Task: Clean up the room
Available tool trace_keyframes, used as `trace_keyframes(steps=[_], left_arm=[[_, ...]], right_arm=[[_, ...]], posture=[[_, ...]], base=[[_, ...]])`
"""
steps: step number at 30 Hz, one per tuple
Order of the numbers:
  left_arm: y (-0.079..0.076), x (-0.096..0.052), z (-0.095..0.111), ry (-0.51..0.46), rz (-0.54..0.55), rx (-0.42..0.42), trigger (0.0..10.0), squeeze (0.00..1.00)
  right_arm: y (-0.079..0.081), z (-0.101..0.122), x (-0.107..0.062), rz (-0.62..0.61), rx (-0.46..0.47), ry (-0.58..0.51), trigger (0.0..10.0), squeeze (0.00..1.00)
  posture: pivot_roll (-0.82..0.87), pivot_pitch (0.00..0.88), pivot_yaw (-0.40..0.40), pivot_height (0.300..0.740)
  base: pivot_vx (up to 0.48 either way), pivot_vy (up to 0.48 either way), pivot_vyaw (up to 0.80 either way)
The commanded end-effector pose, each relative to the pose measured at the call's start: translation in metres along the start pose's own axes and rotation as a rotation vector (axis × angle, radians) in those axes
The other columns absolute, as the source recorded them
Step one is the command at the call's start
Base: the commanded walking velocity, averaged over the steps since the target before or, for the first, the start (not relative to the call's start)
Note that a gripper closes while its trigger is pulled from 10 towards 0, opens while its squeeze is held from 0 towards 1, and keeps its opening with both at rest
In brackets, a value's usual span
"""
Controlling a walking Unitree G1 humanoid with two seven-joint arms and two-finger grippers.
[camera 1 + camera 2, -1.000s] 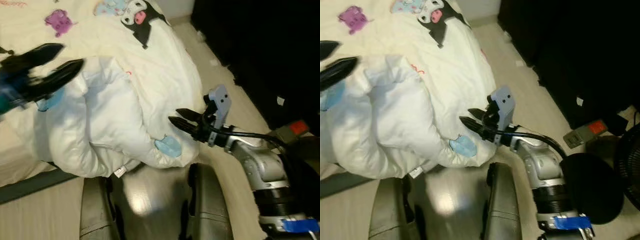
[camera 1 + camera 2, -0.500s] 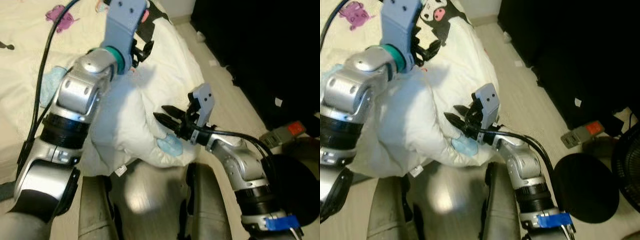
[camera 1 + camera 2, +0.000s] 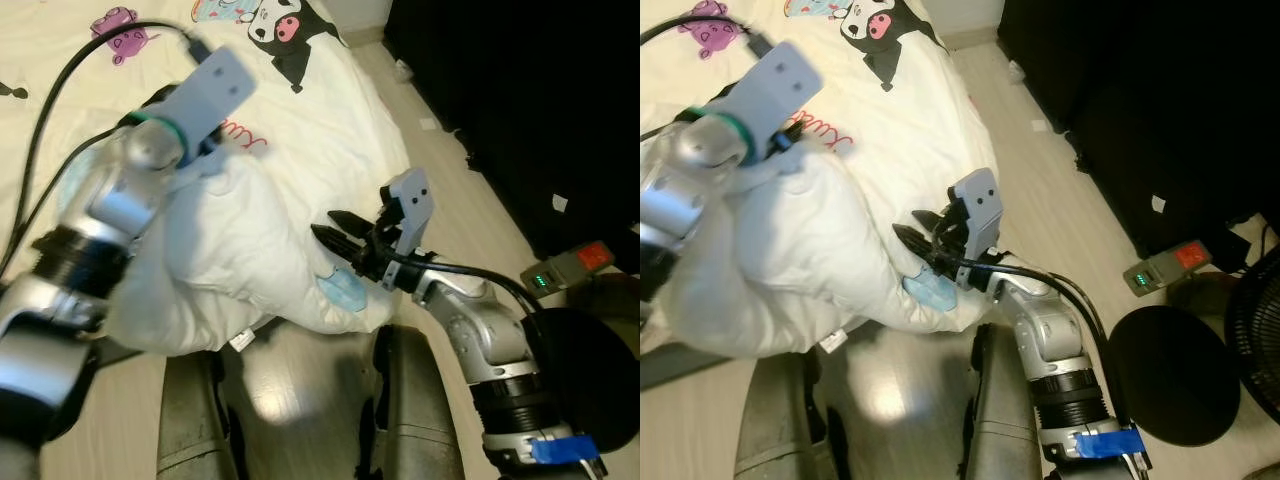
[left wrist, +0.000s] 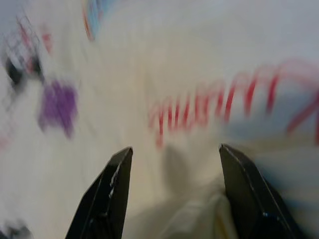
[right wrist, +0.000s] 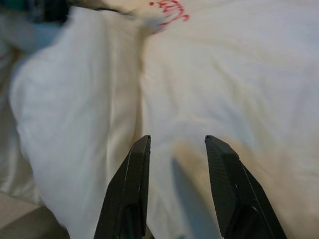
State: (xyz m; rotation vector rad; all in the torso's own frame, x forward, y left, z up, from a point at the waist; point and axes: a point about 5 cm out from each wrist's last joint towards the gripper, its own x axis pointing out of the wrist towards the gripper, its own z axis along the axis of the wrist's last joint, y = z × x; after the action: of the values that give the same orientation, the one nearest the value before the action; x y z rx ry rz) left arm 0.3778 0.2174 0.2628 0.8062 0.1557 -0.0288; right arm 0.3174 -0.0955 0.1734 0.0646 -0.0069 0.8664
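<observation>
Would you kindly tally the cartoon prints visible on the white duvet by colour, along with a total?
Purple print: 1
Black-and-white print with pink: 1
Light blue prints: 3
Red lettering: 1
Total: at least 6

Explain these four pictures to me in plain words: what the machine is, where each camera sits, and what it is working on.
This is a humanoid robot with two silver arms, each ending in a tool of two long black fingers. The two wide pictures come from cameras on its head, looking down. The two close pictures come from cameras on its wrists, looking along the fingers. Before it lies a bed with a bunched white duvet printed with cartoon figures. The left tool is open and reaches over the bunched duvet toward red lettering on it. The right tool is open at the duvet's edge. Neither holds anything. On the floor to the right lies a power strip with a lit green lamp.
</observation>
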Motion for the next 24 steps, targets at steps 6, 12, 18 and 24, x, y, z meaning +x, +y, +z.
trace_keyframes(steps=[6, 12, 18, 24], left_arm=[[0.028, -0.057, -0.091, 0.232, -0.194, 0.056, 10.0, 0.00], [0.052, -0.091, -0.107, 0.277, -0.273, 0.146, 10.0, 0.00], [0.074, -0.118, -0.095, 0.207, -0.343, 0.163, 10.0, 0.00], [0.082, -0.137, -0.092, 0.218, -0.411, 0.269, 10.0, 0.00]], right_arm=[[-0.002, -0.006, -0.004, -0.005, 0.016, 0.015, 10.0, 0.00], [-0.004, -0.007, -0.005, -0.006, 0.016, 0.019, 10.0, 0.00], [-0.004, -0.009, -0.004, -0.001, 0.018, 0.024, 10.0, 0.00], [-0.003, -0.008, -0.003, 0.002, 0.017, 0.022, 10.0, 0.00]], posture=[[0.08, 0.248, 0.026, 0.524], [0.10, 0.252, 0.021, 0.524], [0.11, 0.254, 0.017, 0.524], [0.10, 0.256, 0.022, 0.524]], base=[[0.000, 0.000, 0.00], [0.000, 0.000, 0.00], [0.000, 0.000, 0.00], [0.000, 0.000, 0.00]])
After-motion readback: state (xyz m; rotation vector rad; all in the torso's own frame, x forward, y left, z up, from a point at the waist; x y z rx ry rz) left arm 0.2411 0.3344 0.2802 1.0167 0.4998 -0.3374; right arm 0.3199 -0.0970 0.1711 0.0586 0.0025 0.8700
